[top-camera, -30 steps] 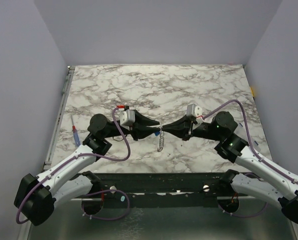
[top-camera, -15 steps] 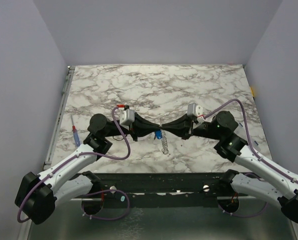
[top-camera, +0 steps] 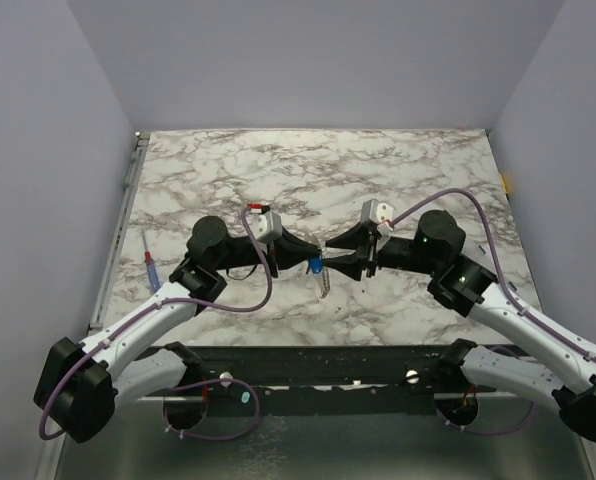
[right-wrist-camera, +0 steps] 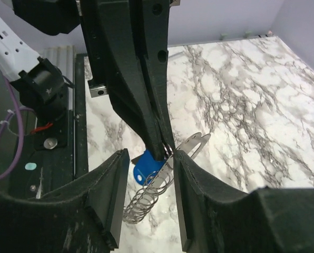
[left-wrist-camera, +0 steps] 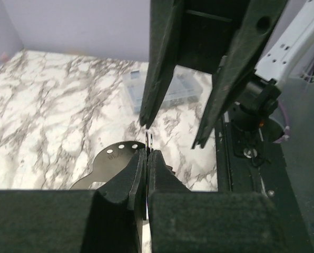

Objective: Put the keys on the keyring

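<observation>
My left gripper (top-camera: 311, 262) is shut on the keyring (left-wrist-camera: 148, 138), a thin double wire loop pinched between its fingertips (left-wrist-camera: 138, 168). A key with a blue head (right-wrist-camera: 146, 166) and a flat silvery key (right-wrist-camera: 192, 143) hang from the keyring (right-wrist-camera: 168, 150), with a coiled wire chain (right-wrist-camera: 145, 198) below. The silvery key (left-wrist-camera: 113, 158) also shows in the left wrist view. The blue key (top-camera: 316, 267) and the chain (top-camera: 324, 285) hang above the marble. My right gripper (right-wrist-camera: 149, 158) is open, its jaws on either side of the left fingertips and the keys, gripping nothing. It also shows in the top view (top-camera: 340, 252).
A blue-and-red-handled screwdriver (top-camera: 152, 270) lies at the left edge of the marble table (top-camera: 398, 170). A clear plastic box (left-wrist-camera: 166, 90) lies on the marble beyond the grippers in the left wrist view. Purple cables loop off both wrists.
My right gripper has opened and moved slightly toward the keyring. The left wrist has lowered slightly, and the blue key still hangs in view under its fingertips.
</observation>
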Controlling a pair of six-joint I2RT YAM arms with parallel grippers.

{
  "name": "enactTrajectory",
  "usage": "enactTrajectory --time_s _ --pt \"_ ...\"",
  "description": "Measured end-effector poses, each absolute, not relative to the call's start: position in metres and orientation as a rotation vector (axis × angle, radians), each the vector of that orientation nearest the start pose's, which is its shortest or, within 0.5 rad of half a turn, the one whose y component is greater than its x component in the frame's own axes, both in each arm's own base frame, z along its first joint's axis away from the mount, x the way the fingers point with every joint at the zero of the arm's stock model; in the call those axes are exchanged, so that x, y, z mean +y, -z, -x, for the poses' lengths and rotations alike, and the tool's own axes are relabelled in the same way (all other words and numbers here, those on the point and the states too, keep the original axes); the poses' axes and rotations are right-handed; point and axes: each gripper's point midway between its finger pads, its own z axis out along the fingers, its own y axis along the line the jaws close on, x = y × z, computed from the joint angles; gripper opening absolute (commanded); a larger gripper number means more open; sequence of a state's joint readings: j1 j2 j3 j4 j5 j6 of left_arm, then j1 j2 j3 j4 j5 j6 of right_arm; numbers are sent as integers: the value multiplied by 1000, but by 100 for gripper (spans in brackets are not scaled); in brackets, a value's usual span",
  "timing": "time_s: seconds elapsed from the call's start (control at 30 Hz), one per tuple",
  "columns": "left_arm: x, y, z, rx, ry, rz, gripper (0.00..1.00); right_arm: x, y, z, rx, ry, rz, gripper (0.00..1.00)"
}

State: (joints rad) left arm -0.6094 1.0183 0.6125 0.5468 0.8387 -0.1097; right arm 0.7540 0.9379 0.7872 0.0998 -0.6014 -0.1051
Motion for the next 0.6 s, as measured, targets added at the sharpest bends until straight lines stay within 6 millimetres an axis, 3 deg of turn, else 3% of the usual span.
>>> enactTrajectory --time_s 0.37,0.6 --pt "-291 -243 -214 1371 1027 -1072 0 294 -278 -201 1461 -821 1212 48" --pt "-290 -232 -220 1419 996 -1091 0 296 -264 -208 1497 -762 1326 46"
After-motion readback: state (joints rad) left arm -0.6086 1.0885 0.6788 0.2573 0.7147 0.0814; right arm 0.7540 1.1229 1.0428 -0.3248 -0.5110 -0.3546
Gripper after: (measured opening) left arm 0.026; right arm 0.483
